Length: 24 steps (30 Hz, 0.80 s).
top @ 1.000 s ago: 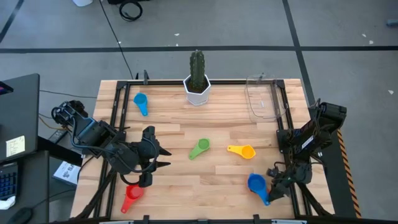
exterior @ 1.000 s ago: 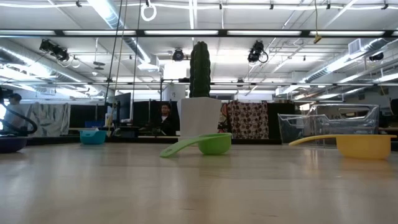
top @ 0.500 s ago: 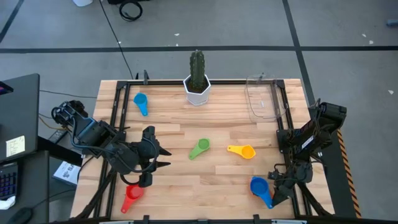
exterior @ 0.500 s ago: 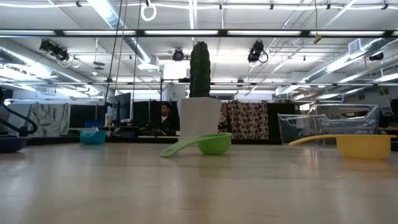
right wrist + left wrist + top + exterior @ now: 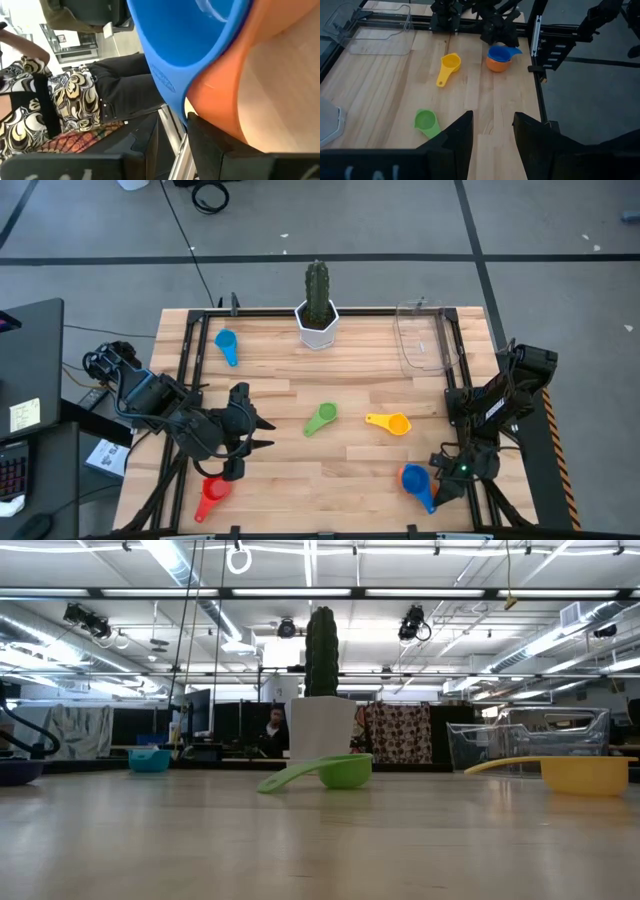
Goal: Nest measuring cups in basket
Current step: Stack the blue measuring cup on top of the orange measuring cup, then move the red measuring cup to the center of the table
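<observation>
While the basket [image 5: 424, 340] stands empty at the far right of the bench [image 5: 300, 395], the blue cup [image 5: 415, 481] sits nested in the orange cup [image 5: 496, 64] at the right gripper [image 5: 447, 478].

Only 1 nesting is judged done; nothing has been placed in the basket, so most of the task is left. The right gripper is held close against the blue-in-orange pair near the front right corner; whether it is closed on them cannot be told. The left gripper [image 5: 492, 131] is held open and empty over the front left of the bench. Green [image 5: 321, 418], yellow [image 5: 391, 423], light blue [image 5: 226, 343] and red [image 5: 210, 495] cups lie apart; a purple cup is partly seen. No brand, label or writing can be read.
</observation>
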Tool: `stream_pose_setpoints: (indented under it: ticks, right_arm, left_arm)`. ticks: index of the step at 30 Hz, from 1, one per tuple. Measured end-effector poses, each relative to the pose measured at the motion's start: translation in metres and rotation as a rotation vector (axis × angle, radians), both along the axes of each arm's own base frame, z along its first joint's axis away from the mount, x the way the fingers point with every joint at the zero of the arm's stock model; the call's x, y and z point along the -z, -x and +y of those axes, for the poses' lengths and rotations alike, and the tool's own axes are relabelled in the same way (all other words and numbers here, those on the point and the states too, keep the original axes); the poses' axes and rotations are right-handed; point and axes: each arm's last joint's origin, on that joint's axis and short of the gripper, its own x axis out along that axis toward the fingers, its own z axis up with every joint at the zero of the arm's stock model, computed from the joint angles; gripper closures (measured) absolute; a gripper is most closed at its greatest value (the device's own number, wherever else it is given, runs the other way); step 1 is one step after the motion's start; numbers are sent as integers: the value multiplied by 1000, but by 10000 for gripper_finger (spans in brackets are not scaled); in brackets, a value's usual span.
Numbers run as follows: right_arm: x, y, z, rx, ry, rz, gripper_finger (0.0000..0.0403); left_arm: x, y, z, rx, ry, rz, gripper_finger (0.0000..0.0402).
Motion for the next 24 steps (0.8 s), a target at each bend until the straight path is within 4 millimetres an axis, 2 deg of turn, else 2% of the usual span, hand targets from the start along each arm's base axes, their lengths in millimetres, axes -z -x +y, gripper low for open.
stream_pose_setpoints:
  ticks: [10,18,24]
  right_arm:
    - [-8,-1,3,7,-106,-4,293]
    - [-25,-4,6,48,-245,-122,293]
    - [-27,-7,5,137,-220,-192,293]
  left_arm:
    - [2,1,1,0,-12,18,256]
    - [2,1,1,2,-11,22,256]
    - [2,1,1,5,-6,24,256]
